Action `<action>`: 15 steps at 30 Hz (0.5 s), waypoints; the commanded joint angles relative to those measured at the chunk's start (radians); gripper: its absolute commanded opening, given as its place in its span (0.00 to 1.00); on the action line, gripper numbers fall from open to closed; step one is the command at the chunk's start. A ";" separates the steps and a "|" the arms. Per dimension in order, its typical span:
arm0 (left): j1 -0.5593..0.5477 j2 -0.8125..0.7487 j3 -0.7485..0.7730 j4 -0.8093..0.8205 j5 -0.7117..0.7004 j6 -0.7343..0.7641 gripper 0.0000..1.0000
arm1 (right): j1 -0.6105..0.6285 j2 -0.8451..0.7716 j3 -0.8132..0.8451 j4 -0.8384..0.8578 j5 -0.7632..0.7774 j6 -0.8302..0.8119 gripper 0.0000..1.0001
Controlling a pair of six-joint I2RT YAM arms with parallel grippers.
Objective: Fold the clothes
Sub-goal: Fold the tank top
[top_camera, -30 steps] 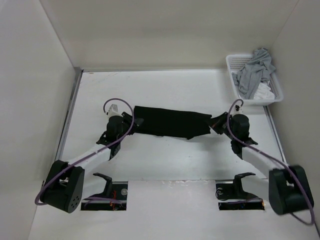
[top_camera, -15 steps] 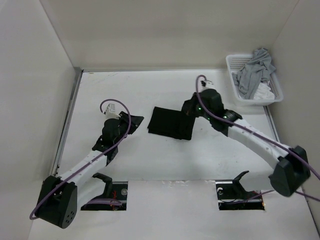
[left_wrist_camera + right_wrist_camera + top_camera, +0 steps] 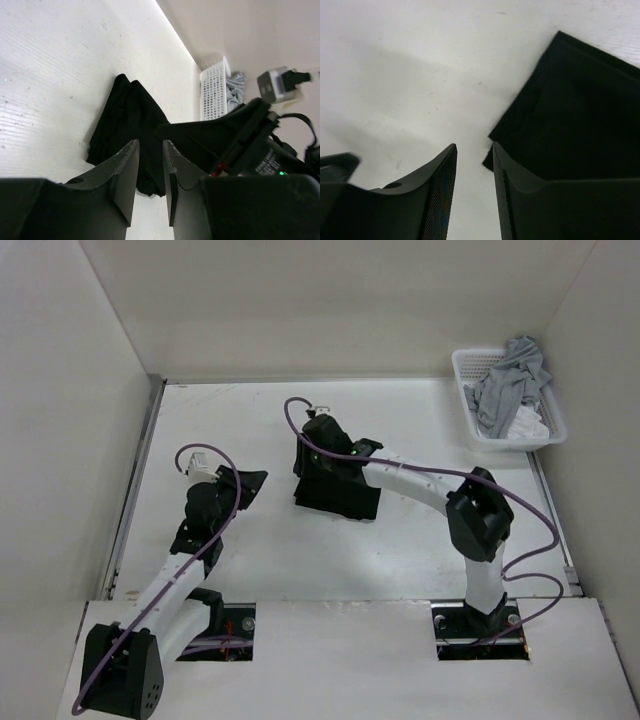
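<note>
Just beside right gripper (image 3: 474,150): the clothes (image 3: 580,110)

You have a white table (image 3: 400,550) closed in by pale panels (image 3: 330,300) at the back and on both sides. In your far right corner a white slotted basket (image 3: 463,380) sits on the table, close to the right panel. A grey garment (image 3: 505,385) is heaped in it, rising above the far rim. A white garment (image 3: 528,423) shows beneath it at the near end.
</note>
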 commanded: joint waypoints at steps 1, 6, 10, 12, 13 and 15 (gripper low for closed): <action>-0.010 0.012 0.023 0.022 0.021 0.016 0.24 | 0.013 -0.131 -0.033 0.102 -0.011 0.017 0.40; -0.143 0.153 0.101 0.074 -0.044 0.062 0.25 | -0.079 -0.221 -0.248 0.195 -0.043 0.043 0.11; -0.281 0.315 0.184 0.137 -0.116 0.104 0.24 | -0.135 -0.182 -0.308 0.313 -0.148 0.048 0.05; -0.323 0.403 0.218 0.174 -0.132 0.117 0.23 | -0.153 -0.140 -0.293 0.356 -0.201 0.045 0.05; -0.332 0.449 0.227 0.191 -0.137 0.113 0.22 | -0.164 -0.117 -0.279 0.368 -0.221 0.049 0.05; -0.344 0.529 0.236 0.229 -0.143 0.107 0.21 | -0.182 -0.068 -0.251 0.388 -0.241 0.060 0.05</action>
